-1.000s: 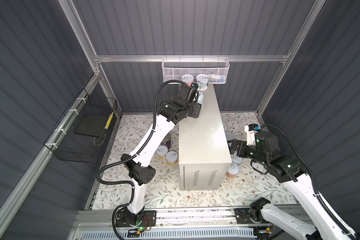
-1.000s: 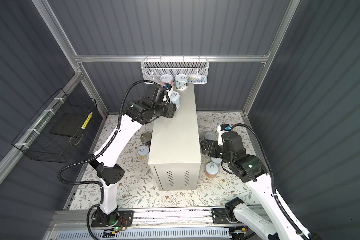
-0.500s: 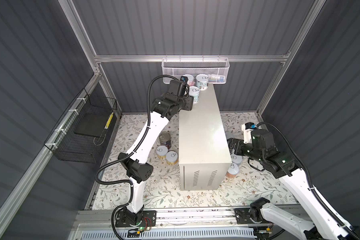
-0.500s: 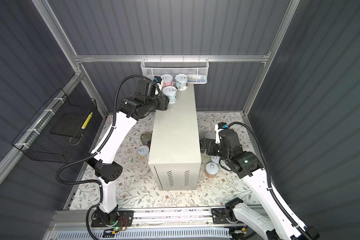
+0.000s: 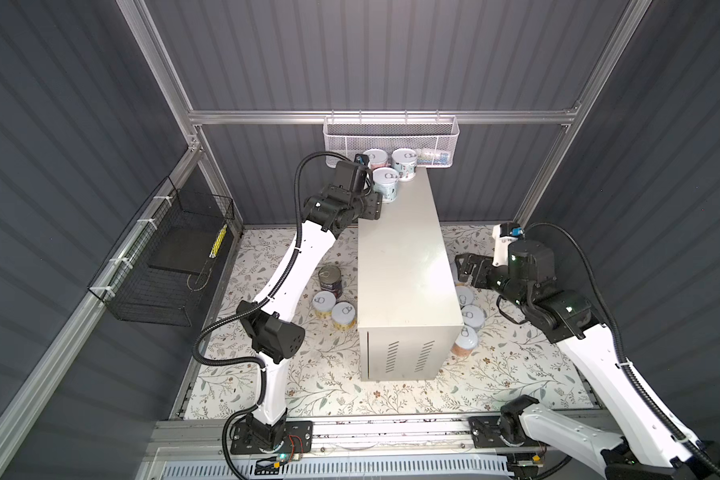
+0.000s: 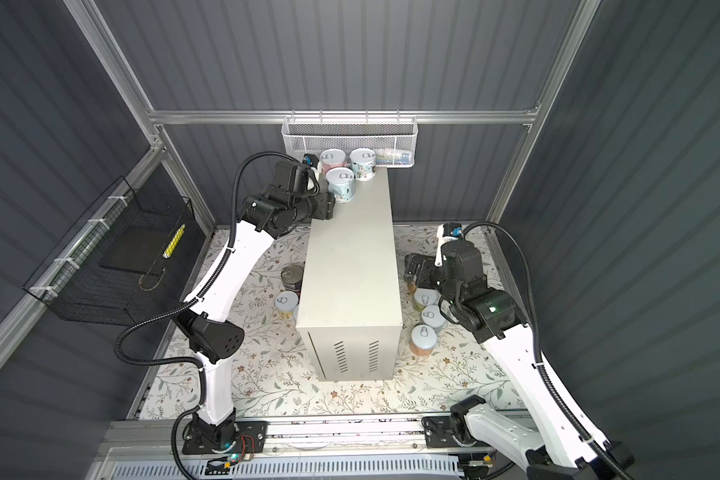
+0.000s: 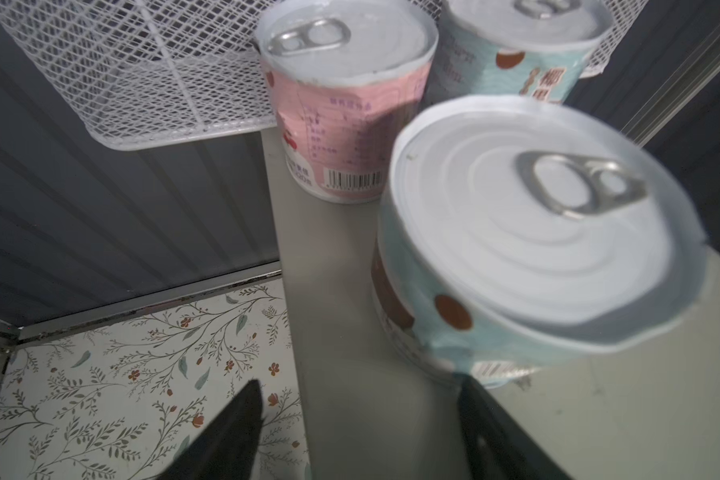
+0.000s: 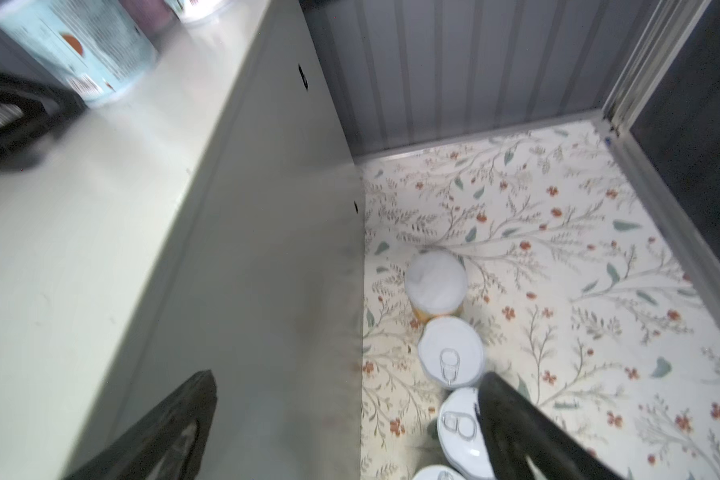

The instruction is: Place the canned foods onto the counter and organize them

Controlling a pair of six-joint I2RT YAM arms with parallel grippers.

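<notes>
left hand [image 5: 371, 204] sits at the far left edge of the bench [image 5: 400, 257] - fingers spread, gripping nothing. in the left wrist view the light-blue can [image 7: 516, 249] stands upright on the bench top just past one fingertip [image 7: 474, 399]; can't tell if they touch. three cans stand upright on the bench's far end in both top views: that light-blue can, then a pink can [image 5: 376, 158] and a second blue can [image 5: 405, 164] side by side behind it, right under the white mesh basket [image 5: 391, 137]. right hand [image 5: 464, 270] hovers beside the bench's right side, fingers wide apart, empty - over a row of small cans [image 8: 452, 353] standing on the floral floor [image 5: 516, 365] along the bench wall. left of the bench, on the floor: tall dark can [image 5: 330, 280] and two small cans [image 5: 324, 302] close together, all upright.
</notes>
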